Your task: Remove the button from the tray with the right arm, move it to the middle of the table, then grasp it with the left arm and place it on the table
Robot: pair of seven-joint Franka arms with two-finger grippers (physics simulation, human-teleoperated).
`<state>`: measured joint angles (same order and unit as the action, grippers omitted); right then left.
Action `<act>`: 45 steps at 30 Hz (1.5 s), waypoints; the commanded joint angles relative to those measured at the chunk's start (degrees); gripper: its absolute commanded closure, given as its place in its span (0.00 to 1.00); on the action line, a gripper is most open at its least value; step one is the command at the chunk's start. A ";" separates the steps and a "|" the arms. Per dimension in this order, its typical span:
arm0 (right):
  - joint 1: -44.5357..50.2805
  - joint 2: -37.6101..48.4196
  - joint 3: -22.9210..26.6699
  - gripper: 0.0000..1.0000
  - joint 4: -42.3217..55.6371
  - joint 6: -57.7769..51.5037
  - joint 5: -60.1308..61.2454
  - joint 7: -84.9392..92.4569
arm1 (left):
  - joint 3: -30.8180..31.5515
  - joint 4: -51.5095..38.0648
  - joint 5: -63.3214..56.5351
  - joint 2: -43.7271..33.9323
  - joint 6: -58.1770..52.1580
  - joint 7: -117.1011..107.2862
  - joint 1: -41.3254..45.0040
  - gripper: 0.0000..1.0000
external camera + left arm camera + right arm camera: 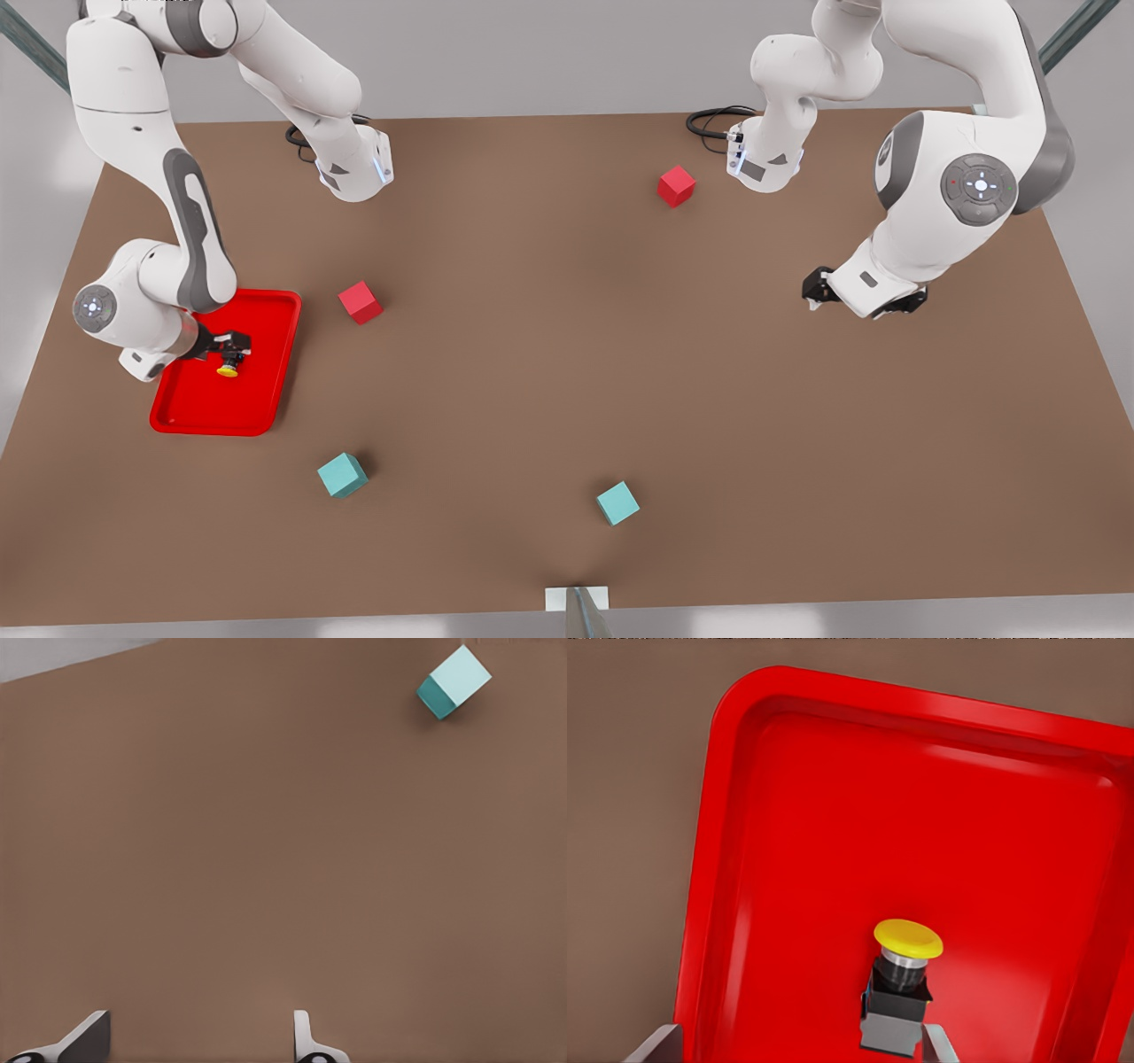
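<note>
The button, a yellow cap on a black base, rests inside the red tray on the brown table. In the front view the button and tray sit at the left. My right gripper is open low over the tray, and the button's base lies between its fingers, close to one fingertip and far from the other. In the front view this gripper is just behind the button. My left gripper hangs open over bare table at the front view's right, holding nothing.
Two red cubes and two teal cubes lie scattered on the table. One teal cube also appears in the left wrist view. The arm bases stand at the table's far edge.
</note>
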<state>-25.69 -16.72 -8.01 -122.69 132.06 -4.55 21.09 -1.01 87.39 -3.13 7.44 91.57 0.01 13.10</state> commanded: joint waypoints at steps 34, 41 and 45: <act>-3.05 -10.18 0.19 0.00 2.98 8.66 -2.04 0.62 | 0.04 0.86 0.05 1.44 2.65 0.07 0.08 0.00; -3.05 -11.06 0.19 0.00 3.69 8.74 -2.04 0.71 | 0.04 1.29 0.05 1.61 2.83 0.07 0.08 0.00; -3.05 -11.23 0.10 0.00 3.77 8.74 -2.04 0.62 | -0.04 1.12 0.05 3.37 3.18 -0.10 0.43 0.00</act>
<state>-28.74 -27.94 -7.89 -118.95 140.77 -6.71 20.92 -1.03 88.54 -3.05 10.75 94.50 0.06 13.51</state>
